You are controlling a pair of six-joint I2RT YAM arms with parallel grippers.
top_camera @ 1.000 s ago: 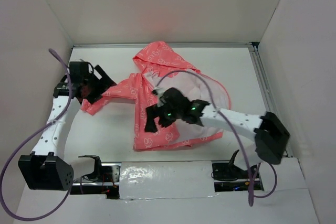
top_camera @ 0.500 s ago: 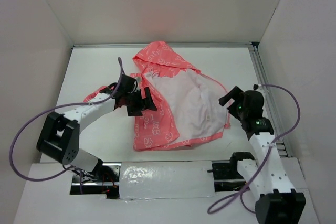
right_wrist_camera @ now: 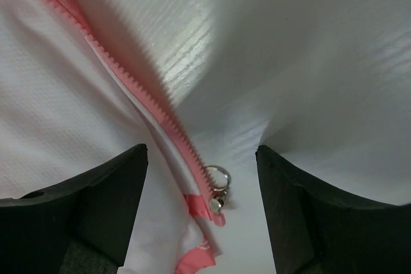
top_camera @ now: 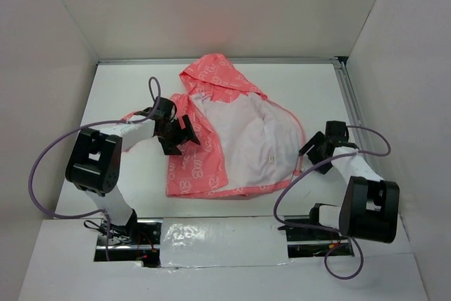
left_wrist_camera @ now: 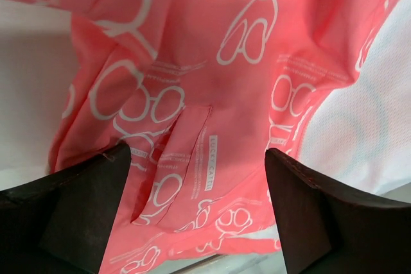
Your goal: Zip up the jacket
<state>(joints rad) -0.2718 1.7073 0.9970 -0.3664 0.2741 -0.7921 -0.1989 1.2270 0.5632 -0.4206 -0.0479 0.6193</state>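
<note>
The jacket (top_camera: 232,139) looked thin and limp. My left gripper (left_wrist_camera: 196,158) gaped over it; my right gripper (right_wrist_camera: 202,152), unclamped, straddled the zipper pull (right_wrist_camera: 218,187), where I'd pinch.

White arm links (top_camera: 356,166), black joint blocks (top_camera: 92,162), lilac cables (top_camera: 276,206), dark wedge-shaped tool fingers (left_wrist_camera: 83,203)

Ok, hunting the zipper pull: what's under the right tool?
The jacket edge: pink zipper teeth ending in a metal pull ring, on the white table. Beneath the fabric is covered.
</note>
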